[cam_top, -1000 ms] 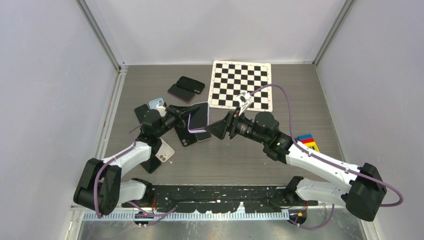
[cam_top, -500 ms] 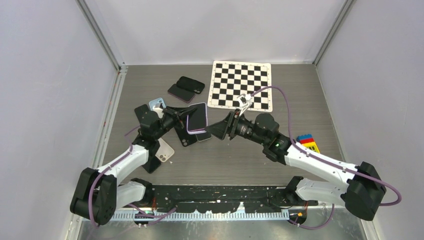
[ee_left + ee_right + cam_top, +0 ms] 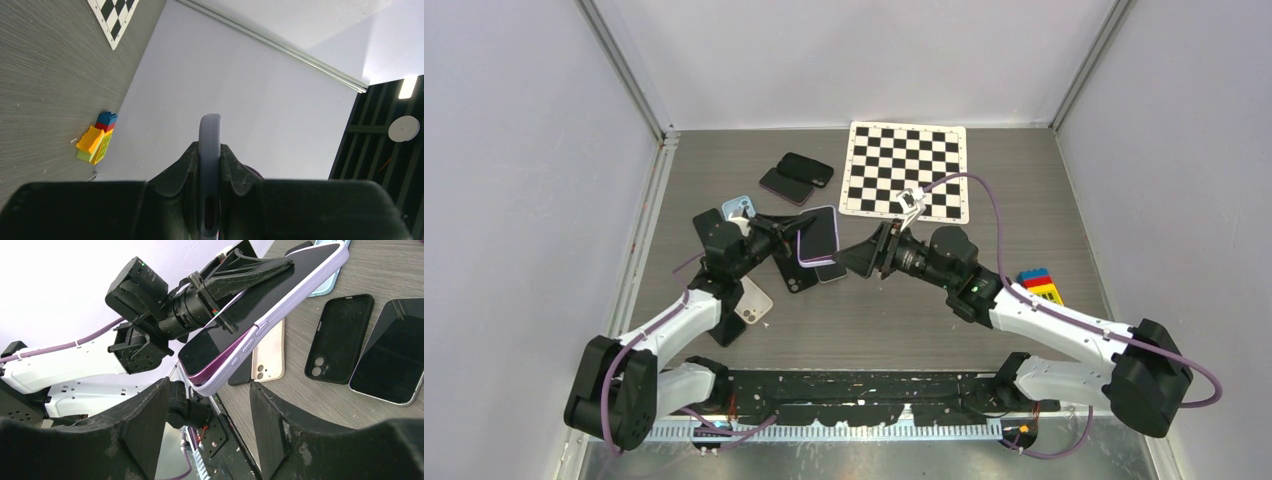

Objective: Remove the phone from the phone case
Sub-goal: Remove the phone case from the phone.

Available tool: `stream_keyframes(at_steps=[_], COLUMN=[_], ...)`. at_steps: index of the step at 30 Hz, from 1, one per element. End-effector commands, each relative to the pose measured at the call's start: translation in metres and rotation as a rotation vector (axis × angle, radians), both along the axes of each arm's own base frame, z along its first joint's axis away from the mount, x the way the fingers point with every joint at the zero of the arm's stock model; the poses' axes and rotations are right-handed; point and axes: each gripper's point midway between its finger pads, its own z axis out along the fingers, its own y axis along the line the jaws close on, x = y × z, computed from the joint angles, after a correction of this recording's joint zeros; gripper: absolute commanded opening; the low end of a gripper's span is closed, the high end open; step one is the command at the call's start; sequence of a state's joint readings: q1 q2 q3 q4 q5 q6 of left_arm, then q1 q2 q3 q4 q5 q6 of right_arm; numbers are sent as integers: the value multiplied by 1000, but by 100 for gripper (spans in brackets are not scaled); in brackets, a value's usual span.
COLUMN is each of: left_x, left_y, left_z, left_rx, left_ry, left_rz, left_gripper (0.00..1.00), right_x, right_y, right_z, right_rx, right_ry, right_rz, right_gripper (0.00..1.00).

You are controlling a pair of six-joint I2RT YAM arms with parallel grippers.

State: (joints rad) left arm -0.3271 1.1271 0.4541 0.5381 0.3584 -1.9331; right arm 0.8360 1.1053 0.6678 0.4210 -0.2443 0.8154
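Observation:
A phone in a lilac case (image 3: 818, 233) is held off the table, tilted. My left gripper (image 3: 782, 236) is shut on its left end; in the left wrist view the case edge (image 3: 209, 150) stands clamped between both fingers. In the right wrist view the phone in the case (image 3: 260, 315) shows its dark screen with a purple rim inside the lilac case. My right gripper (image 3: 852, 258) is open just right of the phone's near corner, its jaws (image 3: 210, 390) spread below that corner without touching it.
Several loose phones and cases lie on the table under and around the held phone: a black case (image 3: 340, 337), a dark phone (image 3: 392, 357), a beige phone (image 3: 267, 360), two dark ones (image 3: 796, 177) at the back. A checkerboard (image 3: 907, 170) and toy bricks (image 3: 1038, 282) lie to the right.
The left arm shifted slightly with the phone; the right gripper edged a little left toward the phone's corner. Grips unchanged.

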Motion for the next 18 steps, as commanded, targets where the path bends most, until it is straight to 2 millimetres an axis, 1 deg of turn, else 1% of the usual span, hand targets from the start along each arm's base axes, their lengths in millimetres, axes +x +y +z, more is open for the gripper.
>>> stream_keyframes(at_steps=[1, 2, 3, 5, 7, 10, 15, 18], left_x=[1, 1, 2, 2, 3, 4, 5, 5], left_y=[2, 2, 2, 2, 2, 1, 3, 4], left_z=[48, 48, 49, 50, 51, 51, 54, 55], left_rx=[-65, -66, -67, -68, -68, -68, -75, -76], left_ry=[-113, -114, -114, -115, -118, -116, -115, -114], left_rz=[14, 15, 16, 17, 18, 17, 27, 33], left_gripper=[0, 0, 0, 0, 0, 0, 0, 0], right_x=[5, 7, 8, 11, 12, 13, 12, 13], right_y=[3, 3, 3, 3, 3, 4, 7, 10], right_z=[12, 10, 8, 3, 0, -3, -10, -19], right_rx=[46, 43, 40, 32, 26, 22, 5, -22], right_ry=[-27, -24, -21, -19, -17, -18, -32, -39], right_rz=[-21, -27, -33, -48, -56, -56, -45, -45], right_gripper=[60, 57, 50, 45, 42, 42, 47, 48])
